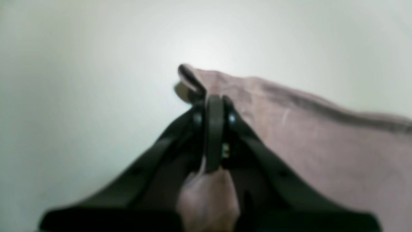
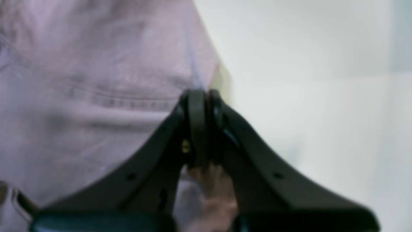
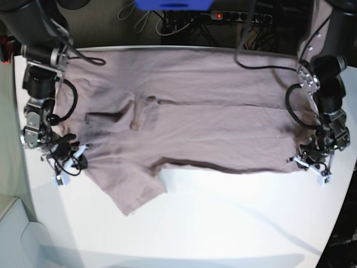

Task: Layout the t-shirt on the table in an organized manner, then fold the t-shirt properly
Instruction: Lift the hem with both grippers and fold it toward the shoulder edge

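One t-shirt (image 3: 189, 125), one table (image 3: 223, 223), two pincers clamped on cloth.

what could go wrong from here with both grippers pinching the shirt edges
The left gripper bites only a thin corner of the t-shirt, so it may slip out when pulled. The right gripper also holds just the edge near a hem. A bunched fold mid-shirt and the sleeve trailing on the table could be folded in as creases.

bare table (image 3: 223, 223) below t-shirt (image 3: 195, 123) free; cables (image 3: 262, 61) cross shirt's far edge.
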Robot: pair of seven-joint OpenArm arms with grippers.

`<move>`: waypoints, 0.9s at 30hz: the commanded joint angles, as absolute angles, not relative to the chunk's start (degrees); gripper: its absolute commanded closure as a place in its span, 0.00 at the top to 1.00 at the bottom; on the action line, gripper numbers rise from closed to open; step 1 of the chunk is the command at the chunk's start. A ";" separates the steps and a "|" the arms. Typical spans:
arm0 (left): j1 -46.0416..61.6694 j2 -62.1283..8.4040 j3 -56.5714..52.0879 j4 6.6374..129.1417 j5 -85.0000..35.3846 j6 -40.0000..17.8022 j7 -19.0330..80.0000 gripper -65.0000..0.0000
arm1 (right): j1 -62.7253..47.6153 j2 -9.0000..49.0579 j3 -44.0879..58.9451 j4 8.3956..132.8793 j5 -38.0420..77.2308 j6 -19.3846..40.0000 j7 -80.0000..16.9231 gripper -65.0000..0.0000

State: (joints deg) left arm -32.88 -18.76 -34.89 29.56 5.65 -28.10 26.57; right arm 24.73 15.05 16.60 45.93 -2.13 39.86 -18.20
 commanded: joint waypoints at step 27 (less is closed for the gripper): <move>-18.95 -19.21 -34.68 61.41 -22.11 -34.07 41.89 0.00 | 10.07 11.47 30.20 79.60 4.44 40.00 -17.10 0.00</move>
State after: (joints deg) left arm -17.69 -18.09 -34.50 60.20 -21.17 -33.89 43.09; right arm 9.26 10.39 29.89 78.67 3.79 40.25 -18.55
